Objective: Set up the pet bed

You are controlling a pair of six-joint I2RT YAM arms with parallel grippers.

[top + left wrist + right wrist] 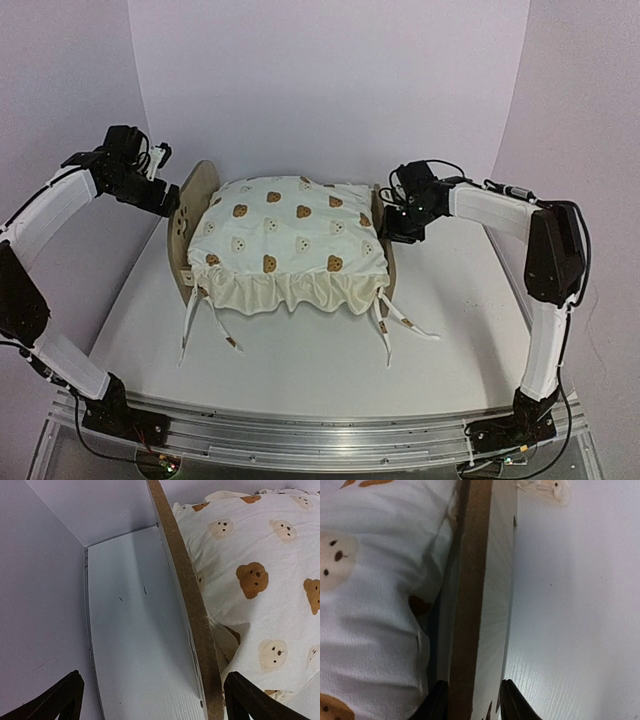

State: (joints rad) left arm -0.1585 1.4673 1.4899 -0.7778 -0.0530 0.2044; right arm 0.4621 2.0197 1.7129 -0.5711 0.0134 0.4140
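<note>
Top view shows bedding point(285, 240) covering the pet bed point(193, 195). Wrist views show left claw point(150, 682) released around the headboard point(185, 580), right claw point(470, 697) grasping the footboard point(472, 580).

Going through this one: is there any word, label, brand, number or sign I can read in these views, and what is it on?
No readable text in any view.
The bedding bears only printed bear faces, no letters.
The pet bed shows bare wood, with no label or brand mark visible.
</note>
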